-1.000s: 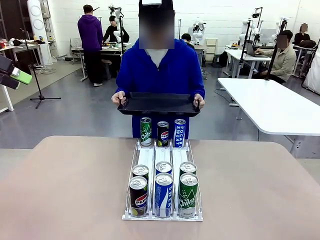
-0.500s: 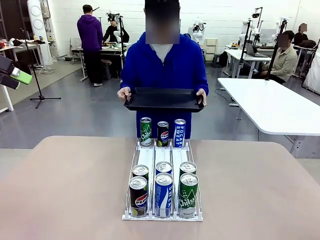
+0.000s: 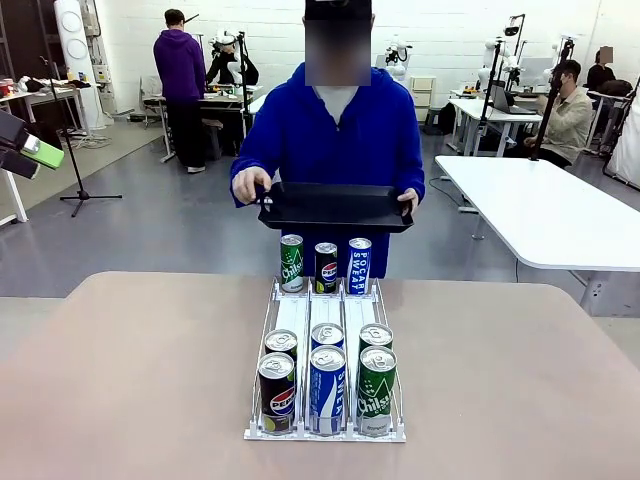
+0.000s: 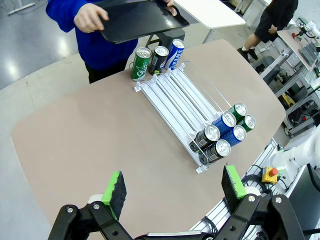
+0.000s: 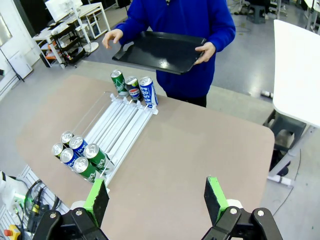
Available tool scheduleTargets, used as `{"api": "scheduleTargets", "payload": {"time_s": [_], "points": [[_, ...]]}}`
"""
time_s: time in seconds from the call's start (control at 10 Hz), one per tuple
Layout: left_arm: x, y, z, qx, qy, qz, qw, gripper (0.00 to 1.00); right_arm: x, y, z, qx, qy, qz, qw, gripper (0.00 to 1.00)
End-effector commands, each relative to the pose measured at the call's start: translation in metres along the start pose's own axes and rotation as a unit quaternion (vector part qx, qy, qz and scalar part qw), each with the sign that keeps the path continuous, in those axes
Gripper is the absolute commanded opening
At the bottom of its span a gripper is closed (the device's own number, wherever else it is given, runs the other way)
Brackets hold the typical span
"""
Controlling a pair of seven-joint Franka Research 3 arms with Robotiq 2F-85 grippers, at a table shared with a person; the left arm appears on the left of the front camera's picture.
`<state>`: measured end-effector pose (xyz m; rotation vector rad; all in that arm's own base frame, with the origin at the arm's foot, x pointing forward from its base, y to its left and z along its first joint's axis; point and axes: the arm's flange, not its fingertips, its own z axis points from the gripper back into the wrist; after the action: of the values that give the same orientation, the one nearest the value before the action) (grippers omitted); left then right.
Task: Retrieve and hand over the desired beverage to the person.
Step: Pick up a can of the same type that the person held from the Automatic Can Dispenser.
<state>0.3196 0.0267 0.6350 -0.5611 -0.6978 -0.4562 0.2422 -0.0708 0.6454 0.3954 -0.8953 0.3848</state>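
Observation:
The person (image 3: 335,135) in a blue hoodie stands at the table's far side, holding a black tray (image 3: 335,207) at waist height. One hand (image 3: 248,183) is spread at the tray's corner. A white wire rack (image 3: 325,312) holds beverage cans. At its far end stand a green can (image 3: 291,263), a black Pepsi can (image 3: 326,267) and a blue Pocari Sweat can (image 3: 359,265). Several more cans (image 3: 327,388) crowd the near end. Nothing marks one beverage as chosen. My left gripper (image 4: 174,185) and right gripper (image 5: 156,194) hang open and empty, high above the table.
The tan table (image 3: 140,370) has bare room on both sides of the rack. A white table (image 3: 545,205) stands at the back right. Other people work at desks far behind.
The person has shifted toward the picture's right with the tray. Their hand on the picture's left has loosened from the tray's edge. Cans and grippers have not moved.

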Motion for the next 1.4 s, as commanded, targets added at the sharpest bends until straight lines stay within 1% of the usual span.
{"api": "scheduleTargets", "payload": {"time_s": [0.0,1.3], "points": [[-0.0005,-0.0001,0.0024,-0.006,-0.002,-0.005,1.0,1.0,-0.0007,0.0007,-0.0011,0.005,-0.003,0.002,1.0,1.0],[-0.0005,-0.0001,0.0024,-0.006,-0.002,-0.005,1.0,1.0,-0.0007,0.0007,-0.0011,0.005,-0.003,0.002,1.0,1.0]]}}
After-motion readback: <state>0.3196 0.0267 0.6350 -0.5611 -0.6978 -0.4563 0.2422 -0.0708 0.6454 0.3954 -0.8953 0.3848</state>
